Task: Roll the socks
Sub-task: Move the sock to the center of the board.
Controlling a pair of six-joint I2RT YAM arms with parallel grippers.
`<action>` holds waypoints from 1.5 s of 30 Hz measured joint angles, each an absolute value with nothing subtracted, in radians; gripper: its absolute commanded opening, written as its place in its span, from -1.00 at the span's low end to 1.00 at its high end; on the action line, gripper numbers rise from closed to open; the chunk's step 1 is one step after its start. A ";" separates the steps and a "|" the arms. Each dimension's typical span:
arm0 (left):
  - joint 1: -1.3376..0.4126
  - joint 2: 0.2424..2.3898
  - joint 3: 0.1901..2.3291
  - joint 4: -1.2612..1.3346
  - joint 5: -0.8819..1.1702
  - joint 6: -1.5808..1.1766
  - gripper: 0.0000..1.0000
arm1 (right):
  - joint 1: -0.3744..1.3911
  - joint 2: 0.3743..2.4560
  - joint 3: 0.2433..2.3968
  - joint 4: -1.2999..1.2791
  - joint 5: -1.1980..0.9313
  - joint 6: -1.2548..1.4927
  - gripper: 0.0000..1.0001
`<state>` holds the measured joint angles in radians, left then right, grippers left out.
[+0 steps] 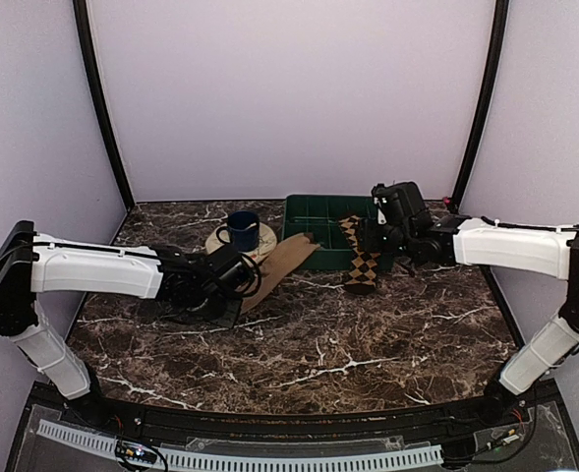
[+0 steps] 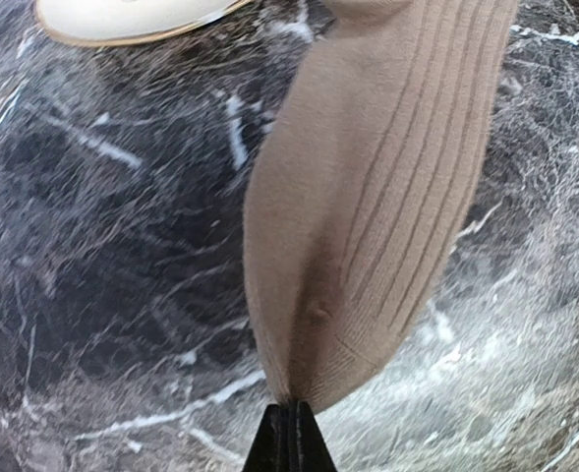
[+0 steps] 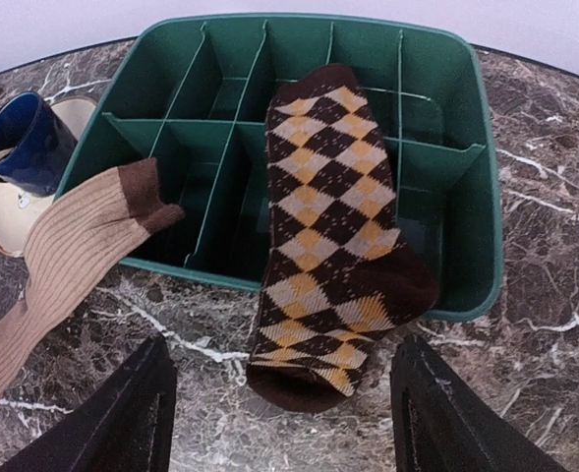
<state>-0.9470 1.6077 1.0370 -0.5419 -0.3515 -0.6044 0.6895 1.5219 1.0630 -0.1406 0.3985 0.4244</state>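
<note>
The tan sock (image 2: pixel 387 197) is held up off the marble at one end. My left gripper (image 2: pixel 291 413) is shut on the tip of its toe. In the top view the tan sock (image 1: pixel 279 264) runs from the left gripper (image 1: pixel 240 285) up to the green tray, where its brown cuff (image 3: pixel 146 192) rests on the rim. The argyle sock (image 3: pixel 328 216) drapes over the tray's front rim, its cuff end on the table. My right gripper (image 3: pixel 284 342) hangs open just in front of that cuff, one finger on each side, touching nothing. From above, the argyle sock (image 1: pixel 361 258) lies beside the right gripper (image 1: pixel 376 254).
A green divided tray (image 3: pixel 466 118) stands at the back middle of the table. Left of it a dark blue mug (image 3: pixel 24 143) sits on a cream plate (image 3: pixel 9 231); the plate (image 2: pixel 122 15) also shows past the tan sock. Purple walls close the back and sides.
</note>
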 measured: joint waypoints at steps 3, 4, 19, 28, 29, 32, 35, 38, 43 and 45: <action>-0.952 1.568 1.011 -0.571 -0.359 -0.628 -1.00 | 0.717 1.522 1.027 -0.100 0.389 0.446 0.36; -0.952 1.560 1.004 -0.580 -0.361 -0.637 -1.00 | 0.726 1.522 1.010 -0.080 0.383 0.456 0.36; -1.093 1.549 0.870 -0.712 -0.381 -0.860 -1.00 | 0.808 1.681 0.943 0.131 0.244 0.576 0.38; -1.164 1.509 0.831 -0.783 -0.400 -1.007 -1.00 | 0.832 1.789 0.999 0.191 0.146 0.582 0.40; -1.166 1.498 0.820 -0.787 -0.402 -1.017 -1.00 | 0.834 1.808 1.016 0.192 0.134 0.581 0.40; -1.166 1.453 0.789 -0.801 -0.403 -1.046 -1.00 | 0.841 1.871 1.082 0.192 0.118 0.578 0.41; -1.166 1.425 0.775 -0.807 -0.405 -1.063 -1.00 | 0.854 1.935 1.164 0.178 0.109 0.574 0.41; -1.168 1.419 0.768 -0.807 -0.405 -1.070 -1.00 | 0.873 1.995 1.248 0.150 0.110 0.565 0.41; -1.168 1.417 0.758 -0.809 -0.406 -1.082 -1.00 | 0.910 2.077 1.361 0.065 0.133 0.547 0.40; -1.168 1.406 0.752 -0.809 -0.407 -1.084 -1.00 | 0.921 2.094 1.378 0.034 0.144 0.539 0.39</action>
<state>-1.1683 1.4063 0.7525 -0.8089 -0.4072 -1.0843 0.9207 2.0945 1.3785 0.0341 0.1440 0.5388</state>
